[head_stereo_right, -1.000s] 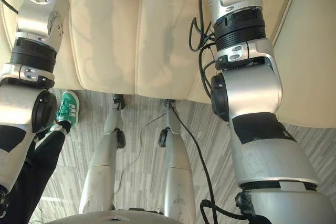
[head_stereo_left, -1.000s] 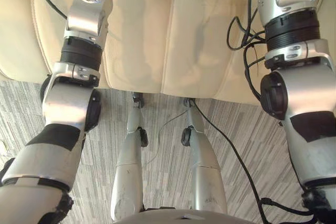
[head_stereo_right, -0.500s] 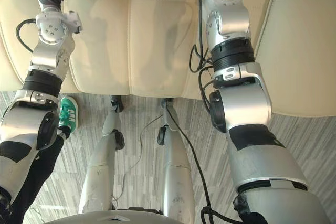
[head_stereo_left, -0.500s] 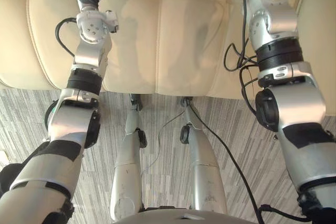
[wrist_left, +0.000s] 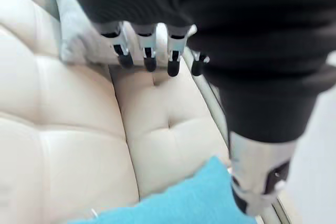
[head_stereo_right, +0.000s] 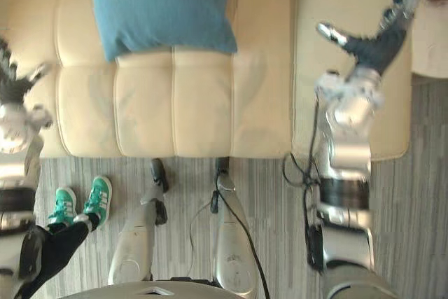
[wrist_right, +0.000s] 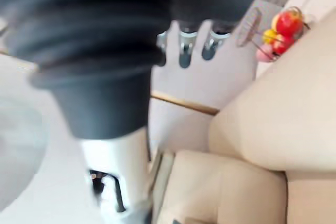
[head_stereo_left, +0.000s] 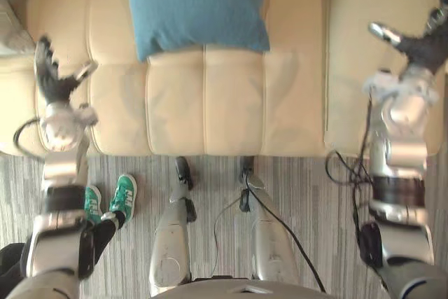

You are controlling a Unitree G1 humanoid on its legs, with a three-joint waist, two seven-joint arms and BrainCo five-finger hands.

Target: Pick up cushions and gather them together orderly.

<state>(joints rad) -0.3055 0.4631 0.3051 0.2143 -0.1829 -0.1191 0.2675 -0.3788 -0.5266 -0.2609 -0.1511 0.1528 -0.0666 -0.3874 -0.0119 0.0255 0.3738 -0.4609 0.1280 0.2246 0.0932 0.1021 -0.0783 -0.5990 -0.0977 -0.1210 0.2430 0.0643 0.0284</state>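
We note one blue cushion (head_stereo_left: 196, 5) leaning against the back of the cream sofa (head_stereo_left: 231, 103). It sits on the middle seat sections, with its near edge crossing the seat seams. Neither hand touches it. The left hand (head_stereo_left: 57, 89) is raised over the sofa's left end, well apart from the cushion. Its fingers (wrist_left: 147, 51) are straight and spread, the thumb stands out to the side, and it holds nothing. In the left wrist view a corner of the blue cushion shows past the hand against the cream backrest. The right hand (head_stereo_left: 420, 47) is raised over the sofa's right armrest, also well apart from the cushion. Its fingers (wrist_right: 184, 51) are extended with the thumb splayed wide, and it is empty too. Past these fingers, the right wrist view shows a wire basket of red and yellow fruit (wrist_right: 275, 32) on a pale surface beyond the armrest. At the sofa's far left edge lies a grey cushion. On the striped grey floor (head_stereo_left: 308, 194), just in front of the sofa's left part, a person's green shoes (head_stereo_left: 124, 194) are visible with a dark trouser leg.
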